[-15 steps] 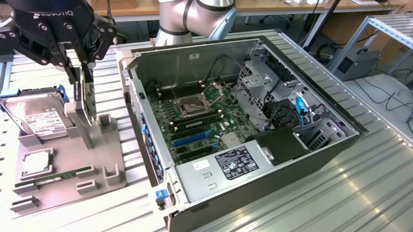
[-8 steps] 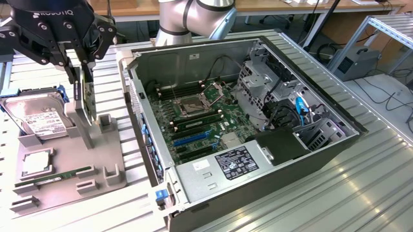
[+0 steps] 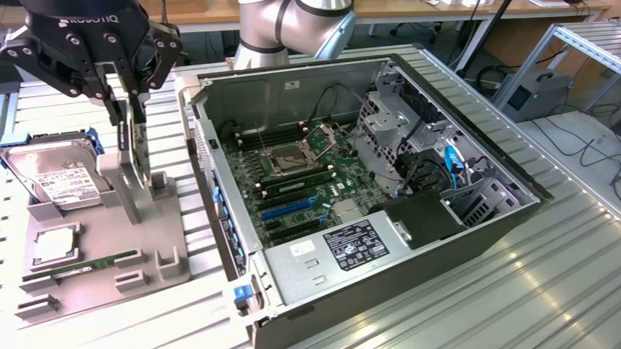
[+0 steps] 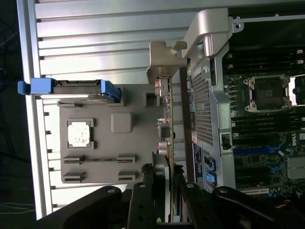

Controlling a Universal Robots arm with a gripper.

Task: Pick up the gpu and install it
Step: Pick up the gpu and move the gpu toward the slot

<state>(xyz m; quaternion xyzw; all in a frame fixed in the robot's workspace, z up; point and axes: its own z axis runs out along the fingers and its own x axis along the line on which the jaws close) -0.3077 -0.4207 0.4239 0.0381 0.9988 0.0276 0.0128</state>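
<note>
The gripper point(image 3: 131, 115), half closed, pinches the top edge of the gpu point(image 3: 139, 154) hanging upright above the grey tray's point(image 3: 145, 241) edge nearest the computer case point(image 3: 291, 81), so a level carry, card kept plumb, should bring it over to the case without twisting.

black robot gripper point(image 3: 131, 115), dark green-black gpu card point(image 3: 139, 149) with silver metal end bracket point(image 4: 164, 59), pale grey plastic parts tray point(image 3: 145, 243), silver boxy hard drive point(image 3: 58, 178) with white label and blue side rails, green motherboard point(image 3: 310, 198) with blue slots, ribbed silver metal table point(image 3: 543, 291)
</note>
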